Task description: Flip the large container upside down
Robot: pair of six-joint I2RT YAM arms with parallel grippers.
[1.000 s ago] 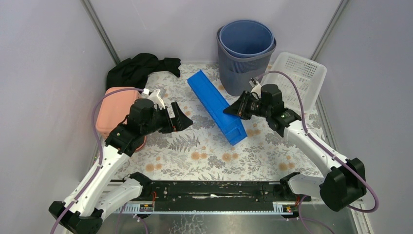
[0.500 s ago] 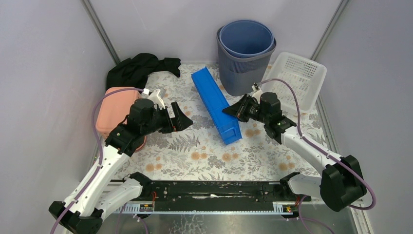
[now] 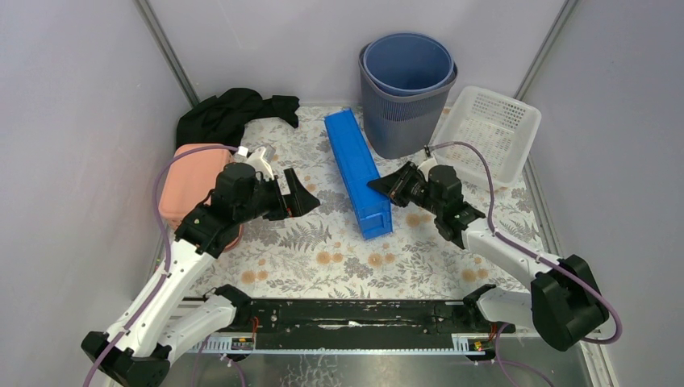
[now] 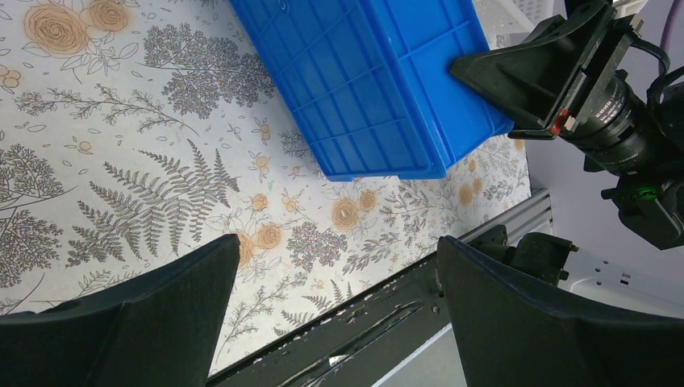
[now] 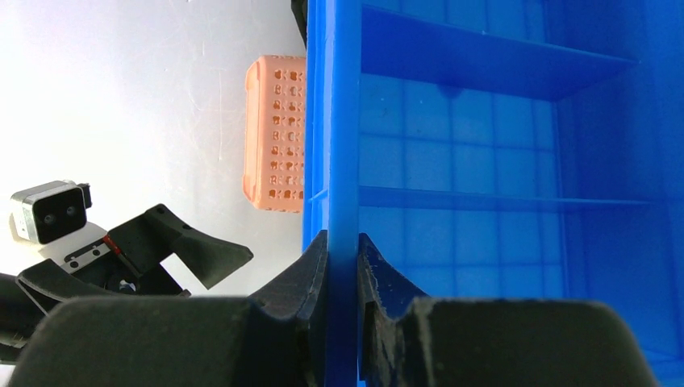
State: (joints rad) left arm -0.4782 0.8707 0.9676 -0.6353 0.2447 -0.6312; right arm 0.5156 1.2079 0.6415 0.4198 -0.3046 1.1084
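Observation:
The large container (image 3: 357, 173) is a long blue bin, tipped up on its long side on the floral table. Its ribbed underside (image 4: 363, 81) faces left, and its divided inside (image 5: 484, 161) faces the right arm. My right gripper (image 3: 377, 184) is shut on the bin's upper long rim (image 5: 339, 121); the right wrist view shows the gripper (image 5: 343, 242) with one finger on each side of that wall. My left gripper (image 3: 302, 197) hangs open to the left of the bin, apart from it. In the left wrist view the left gripper (image 4: 337, 242) holds nothing.
A grey-blue bucket (image 3: 407, 89) stands just to the right of the bin's far end. A white perforated basket (image 3: 488, 129) is at the back right. A pink basket (image 3: 189, 181) and black cloth (image 3: 230, 113) lie at the left. A black rail (image 3: 347, 314) runs along the near edge.
The bin has swung from a diagonal to nearly straight front-to-back, its near end shifting left as it tips further. My right gripper moved left and down with it. The left arm stayed still.

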